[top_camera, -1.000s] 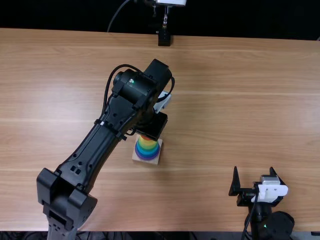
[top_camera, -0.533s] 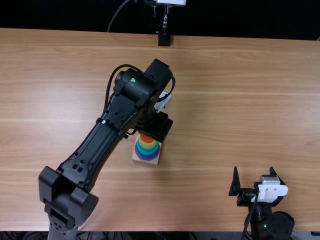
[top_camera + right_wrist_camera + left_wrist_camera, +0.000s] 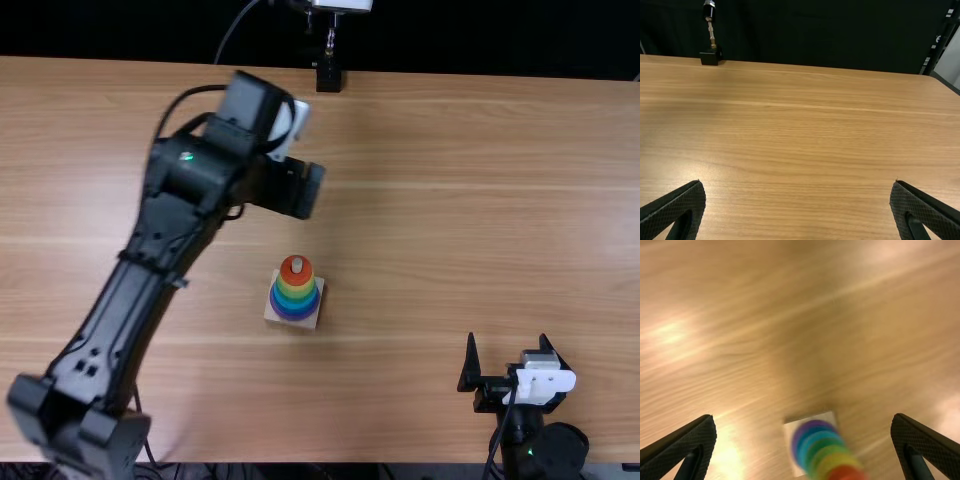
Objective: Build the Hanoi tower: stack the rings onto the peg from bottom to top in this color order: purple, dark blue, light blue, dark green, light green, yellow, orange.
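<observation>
The ring tower [image 3: 295, 291] stands upright on its base [image 3: 307, 322], toward the table [image 3: 430, 200]'s near edge from the left gripper [image 3: 803, 417], which is wide and empty. This gripper is the nearer; the tower appears complete, so the next move should maintain clearance.

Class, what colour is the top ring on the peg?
The top ring is orange, seen best in the top view.

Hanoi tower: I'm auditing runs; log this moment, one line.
tower: stacked, orange ring topmost | left fingers: open, clear of tower | right fingers: open
</observation>
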Controlling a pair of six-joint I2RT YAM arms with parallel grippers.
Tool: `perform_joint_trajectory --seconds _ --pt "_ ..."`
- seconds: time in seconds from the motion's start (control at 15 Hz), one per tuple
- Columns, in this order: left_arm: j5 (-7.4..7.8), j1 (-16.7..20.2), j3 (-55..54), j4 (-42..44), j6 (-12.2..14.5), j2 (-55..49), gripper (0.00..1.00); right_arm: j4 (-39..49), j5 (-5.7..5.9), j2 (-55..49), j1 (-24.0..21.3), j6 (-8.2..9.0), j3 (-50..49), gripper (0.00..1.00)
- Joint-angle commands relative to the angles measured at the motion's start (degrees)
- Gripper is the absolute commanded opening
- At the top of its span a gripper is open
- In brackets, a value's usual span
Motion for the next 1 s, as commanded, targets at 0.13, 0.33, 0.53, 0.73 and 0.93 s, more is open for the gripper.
perform_joint_trajectory --seconds 0.13,0.33,0.53,0.73,0.93 --pt "-0.70 9.6 -15.6 8.7 -0.3 -14.4 1.00 -4.2 0.00 -0.7 -0.4 0.10 -3.9 1.00" --pt "-2.81 17.4 -32.3 22.9 0.0 -29.8 1.00 -4.2 0.00 -0.7 -0.4 0.10 -3.9 1.00" --pt "-6.72 18.0 -47.1 33.8 0.3 -43.7 1.00 -4.2 0.00 -0.7 -0.4 0.10 -3.9 1.00" --pt "-6.82 18.2 -63.5 40.8 0.3 -59.4 1.00 -4.2 0.10 -0.7 -0.4 0.10 -3.9 1.00" --pt "-8.51 17.8 -80.0 43.4 0.3 -75.4 1.00 -4.2 0.10 -0.7 -0.4 0.10 -3.9 1.00"
